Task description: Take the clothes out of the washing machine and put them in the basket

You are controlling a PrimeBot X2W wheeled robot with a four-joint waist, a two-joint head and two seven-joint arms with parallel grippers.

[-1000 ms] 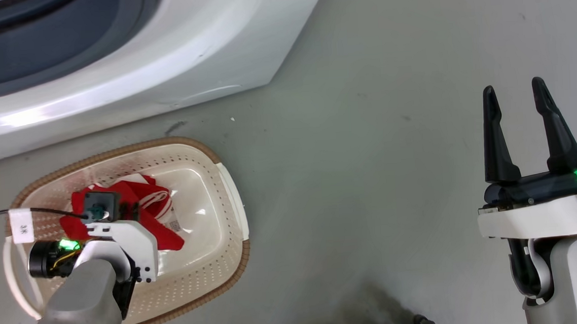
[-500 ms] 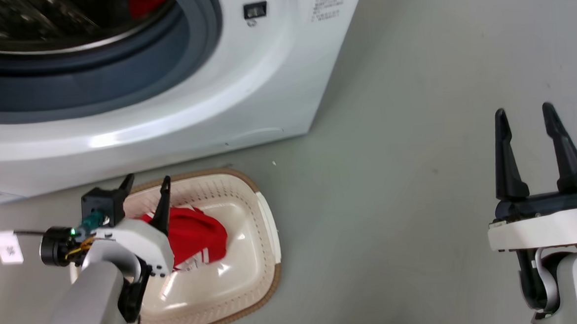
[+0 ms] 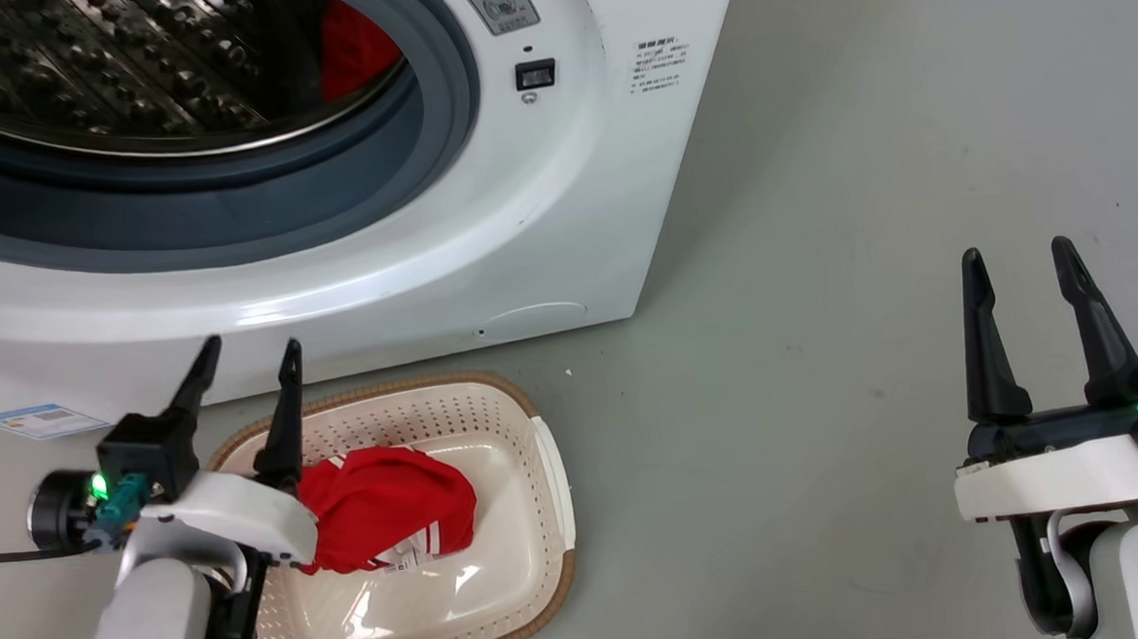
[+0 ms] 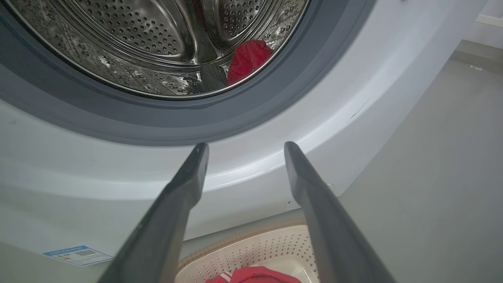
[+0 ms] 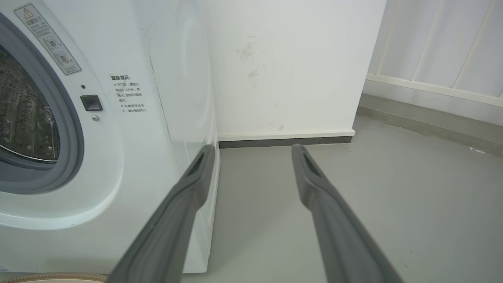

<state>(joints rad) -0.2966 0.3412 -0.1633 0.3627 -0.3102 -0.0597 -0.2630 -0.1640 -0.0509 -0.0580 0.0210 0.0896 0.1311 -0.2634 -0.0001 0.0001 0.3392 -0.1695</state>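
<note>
One red white-striped garment (image 3: 389,509) lies in the cream perforated plastic basket (image 3: 418,415) at the foot of the large white front-loading washing machine (image 3: 544,223), so the next move seems a reach into its steel drum (image 4: 157,47) for the other red garment (image 4: 247,59) by the left pincer (image 3: 251,346), spread empty like the right pincer (image 3: 1015,252).

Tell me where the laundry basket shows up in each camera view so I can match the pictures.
Head view: the basket sits lower left, on the floor before the washing machine, with a red garment inside.
Left wrist view: bottom edge, centre.
Right wrist view: a sliver of brown rim in the bottom left corner.
Shared landmark: the washing machine's white front, above the basket in every view.
</note>
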